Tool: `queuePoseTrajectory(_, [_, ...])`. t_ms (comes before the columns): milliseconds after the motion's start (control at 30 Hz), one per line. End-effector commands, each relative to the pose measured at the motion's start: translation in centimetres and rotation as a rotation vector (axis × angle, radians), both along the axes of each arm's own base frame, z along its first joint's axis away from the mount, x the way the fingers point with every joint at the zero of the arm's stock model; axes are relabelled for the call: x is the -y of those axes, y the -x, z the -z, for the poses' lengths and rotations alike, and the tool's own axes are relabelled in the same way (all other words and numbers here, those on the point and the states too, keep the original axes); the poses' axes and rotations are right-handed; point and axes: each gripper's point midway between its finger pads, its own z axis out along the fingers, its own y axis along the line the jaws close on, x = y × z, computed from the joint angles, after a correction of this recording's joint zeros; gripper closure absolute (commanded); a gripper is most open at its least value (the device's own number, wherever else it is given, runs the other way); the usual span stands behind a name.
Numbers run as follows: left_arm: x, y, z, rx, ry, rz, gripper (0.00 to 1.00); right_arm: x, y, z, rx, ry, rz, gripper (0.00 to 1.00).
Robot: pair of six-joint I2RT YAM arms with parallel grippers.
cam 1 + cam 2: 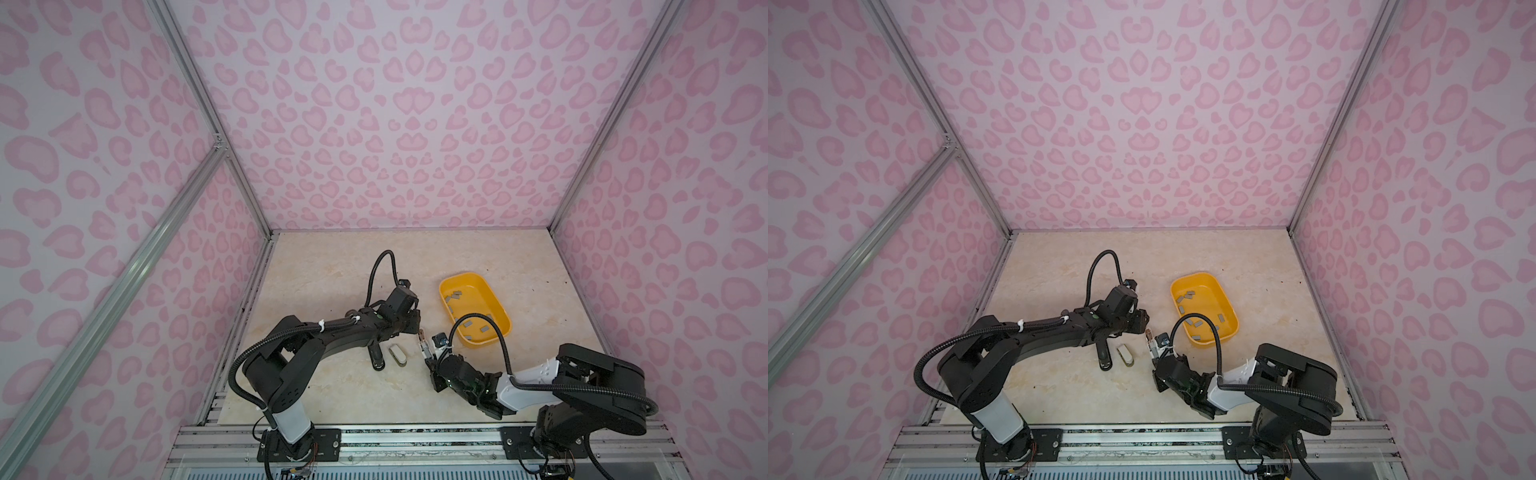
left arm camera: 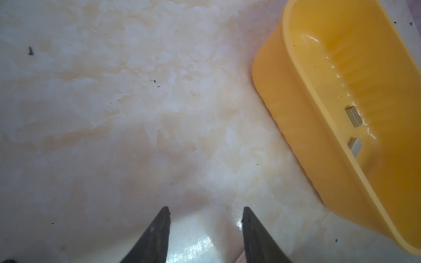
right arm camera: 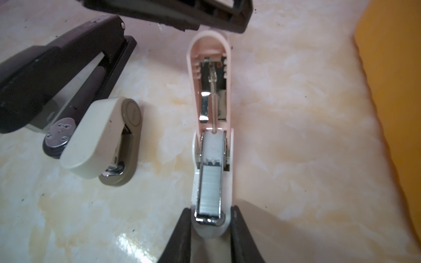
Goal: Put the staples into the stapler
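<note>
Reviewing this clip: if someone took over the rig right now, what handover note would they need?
The left gripper is open and empty above the table, beside the yellow tray.
The right gripper is shut on the pink stapler, lid swung open.
Done: a staple strip sits in its magazine.
The spare strips lie in the tray; a black stapler and a cream stapler lie nearby.
Left: probably closing the lid.

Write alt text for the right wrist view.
The right gripper clamps an opened pink stapler with a staple strip in its channel. A cream stapler and a black stapler lie nearby on the marble table; a yellow tray edges in.
</note>
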Motion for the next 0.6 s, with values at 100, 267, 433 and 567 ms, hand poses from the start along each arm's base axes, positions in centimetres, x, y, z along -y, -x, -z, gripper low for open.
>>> queuePoseTrajectory(100, [0.3, 1.3, -1.3, 0.041, 0.041, 0.029, 0.50, 0.3, 0.2, 0.4, -0.010, 0.009, 0.005, 0.80])
queuePoseTrajectory(267, [0.3, 2.5, -1.7, 0.036, 0.078, 0.053, 0.56, 0.3, 0.1, 0.3, -0.009, 0.006, 0.006, 0.81])
queuePoseTrajectory(433, [0.9, 3.8, -1.5, 0.031, 0.100, 0.098, 0.60, 0.4, 0.1, 0.3, -0.008, -0.003, 0.012, 0.80])
queuePoseTrajectory(567, [1.8, 4.6, -2.0, 0.058, 0.121, 0.139, 0.60, 0.3, 0.1, 0.4, -0.009, -0.009, 0.010, 0.81])
